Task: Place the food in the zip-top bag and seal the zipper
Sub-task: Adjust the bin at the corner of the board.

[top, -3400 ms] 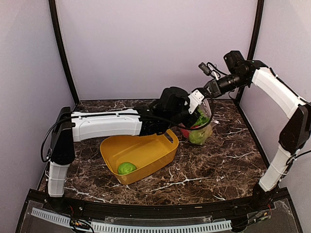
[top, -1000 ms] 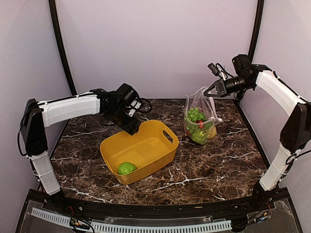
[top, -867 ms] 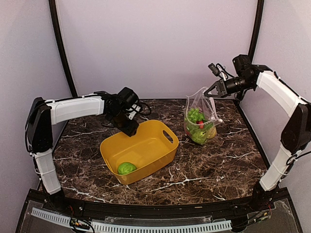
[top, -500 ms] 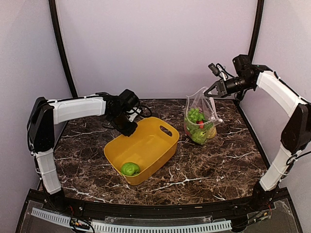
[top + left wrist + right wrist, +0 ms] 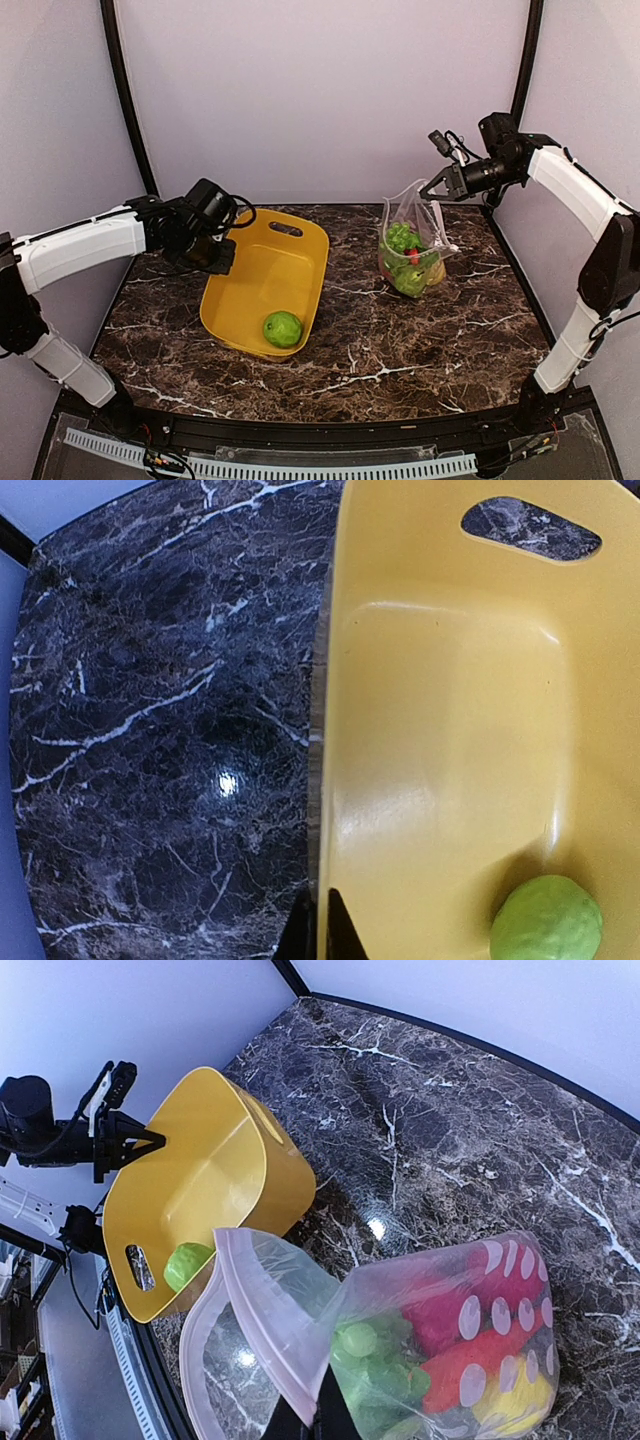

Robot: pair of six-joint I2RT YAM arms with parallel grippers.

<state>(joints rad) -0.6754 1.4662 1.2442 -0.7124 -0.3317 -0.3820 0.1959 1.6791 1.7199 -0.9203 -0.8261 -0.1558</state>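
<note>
— Though barely showing at the bottom edge of the wrist view, clamped narrow: left gripper [image 5: 320,932], one dark tip on each face of the yellow tub [image 5: 440,730] wall, nothing but that wall between.
— Holding the tub, then. By which part?
— By the long side rim, away from the handle slot [image 5: 530,528] at the far end. Appears tipped, gripped side higher (clearest from the right wrist camera). Down in the near corner of the tub, against the wall: one green round fruit [image 5: 283,329], loose, well apart from the tips.
— And on the other side?
— Up in the air, right gripper [image 5: 432,192], closed tight on the upper edge of the zip-top bag [image 5: 403,212]. Pinched at the mouth, so hanging from there with its bottom down on the marble table [image 5: 420,340].
— Sealed?
— Not sealed. Gaping in a wide loop, with the zipper [image 5: 265,1320] running whitish-pink round the open mouth.
— And inside?
— Heaped in the lower half behind pale round dots, the food [image 5: 450,1345]: green round ones on the left, red and red-orange pieces in the middle, yellow at the bottom right corner. Standing to the right of the tub, not touching, bare marble between.
</note>
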